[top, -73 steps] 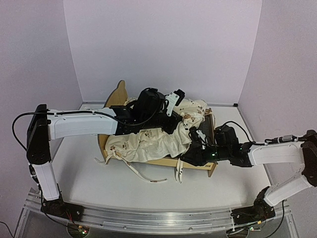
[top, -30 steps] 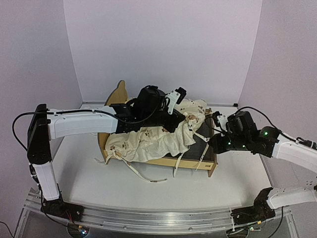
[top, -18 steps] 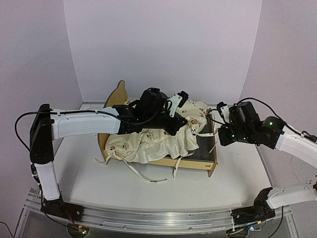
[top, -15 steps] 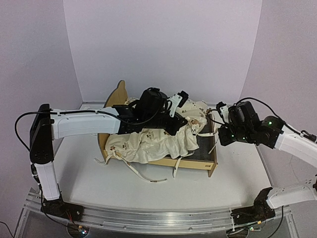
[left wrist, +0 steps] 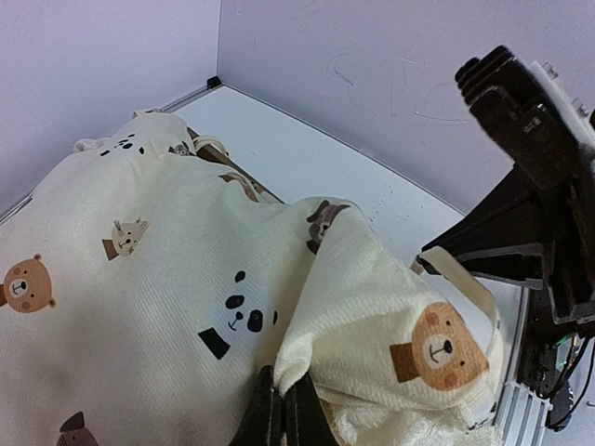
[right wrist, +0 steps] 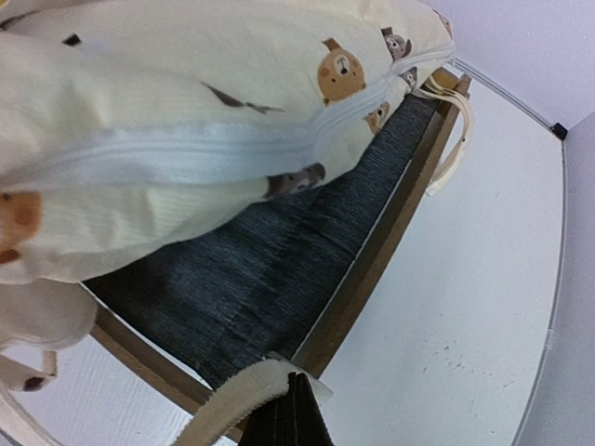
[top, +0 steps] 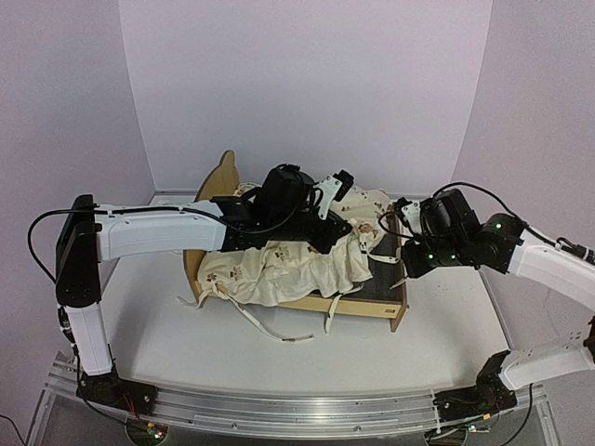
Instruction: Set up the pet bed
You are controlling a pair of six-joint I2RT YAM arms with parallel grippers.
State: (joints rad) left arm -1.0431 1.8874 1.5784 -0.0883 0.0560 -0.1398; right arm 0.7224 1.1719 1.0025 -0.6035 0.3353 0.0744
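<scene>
The pet bed [top: 221, 177] is a plywood frame mid-table, its grey felt base [top: 384, 281] bare at the right end. A cream animal-print cover [top: 279, 268] lies bunched across it. My left gripper [top: 348, 227] reaches over the bed and is shut on a fold of that cover [left wrist: 372, 316], as the left wrist view shows at the gripper [left wrist: 282, 409]. My right gripper [top: 406, 259] hovers at the bed's right end, shut on one of the cover's cream tie straps [right wrist: 228, 401]. In the right wrist view the gripper [right wrist: 291, 398] is above the wooden rail [right wrist: 390, 232] and felt base [right wrist: 270, 260].
Loose tie straps [top: 277, 331] trail onto the white table in front of the bed. Lilac walls close in at the back and both sides. An aluminium rail [top: 297, 407] carrying both arm bases runs along the near edge.
My right arm rose from the bed's front rail and swung to its right end, drawing the tie strap with it. The left arm barely moved and kept its hold.
</scene>
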